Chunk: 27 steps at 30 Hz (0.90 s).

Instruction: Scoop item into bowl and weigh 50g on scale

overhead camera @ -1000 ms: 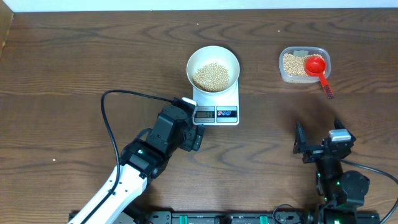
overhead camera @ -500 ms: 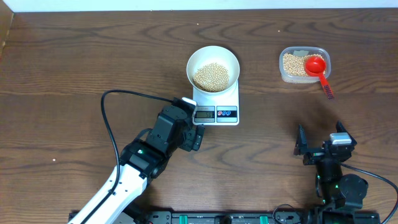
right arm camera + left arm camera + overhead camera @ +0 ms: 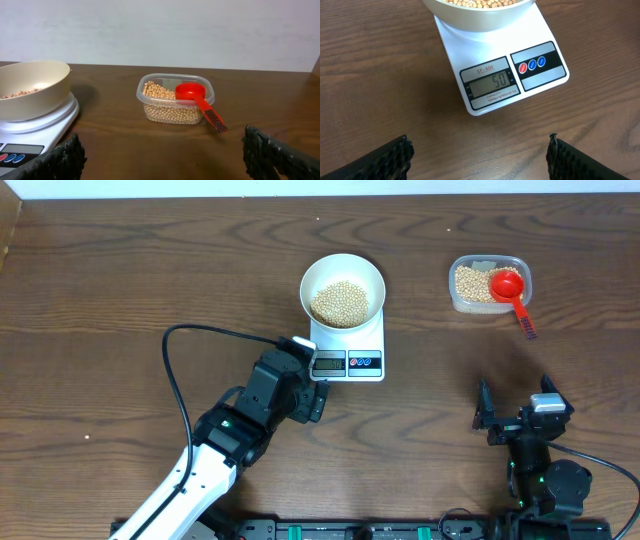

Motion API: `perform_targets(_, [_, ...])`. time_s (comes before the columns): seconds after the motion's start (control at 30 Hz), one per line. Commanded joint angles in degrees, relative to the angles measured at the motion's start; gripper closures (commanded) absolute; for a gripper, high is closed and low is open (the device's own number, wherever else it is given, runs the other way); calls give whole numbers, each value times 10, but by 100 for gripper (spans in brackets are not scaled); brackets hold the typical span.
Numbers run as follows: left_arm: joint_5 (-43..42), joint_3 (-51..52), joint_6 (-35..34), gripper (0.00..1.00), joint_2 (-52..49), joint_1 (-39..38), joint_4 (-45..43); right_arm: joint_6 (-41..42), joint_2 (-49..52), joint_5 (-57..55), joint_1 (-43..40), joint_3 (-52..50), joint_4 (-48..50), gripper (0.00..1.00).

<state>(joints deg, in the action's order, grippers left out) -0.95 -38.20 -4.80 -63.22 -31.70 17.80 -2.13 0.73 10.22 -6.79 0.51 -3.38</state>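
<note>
Verify reading: small white rectangular digital scale [image 3: 512, 75] just ahead of left gripper [image 3: 479, 145], display showing 50. Round white bowl [image 3: 343, 288] of pale-tan beans [image 3: 342, 302] seated on platform beyond fingertips. Right gripper [image 3: 161, 145] well apart. Fingers of both spread wide, empty. Avoid touching scale; add no beans.

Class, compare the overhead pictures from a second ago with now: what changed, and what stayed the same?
The right gripper, open and empty, drew back slightly toward the near table edge. Nothing was grasped or released. The open left gripper, the round white bowl of pale-tan beans on the small white digital scale, and the red plastic scoop in the clear plastic tub stayed put.
</note>
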Motion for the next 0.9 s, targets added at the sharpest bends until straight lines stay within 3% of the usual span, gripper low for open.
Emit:
perform_targets(0.0, [3,-2,3,12,-1,1,1,-3,-4,-9,5,-2,-2,1])
perform_targets(0.67, [3,-2,3,12,-1,1,1,-3,-4,-9,5,-2,-2,1])
perform_targets(0.7, [3,-2,3,12,-1,1,1,-3,-4,-9,5,-2,-2,1])
perform_targets(0.73, [9,-2,3,2,-1,2,1,-3,-4,-9,5,-2,-2,1])
perform_targets(0.87, [45,-2,3,2,2,23,-13,-3,-4,-9,5,-2,-2,1])
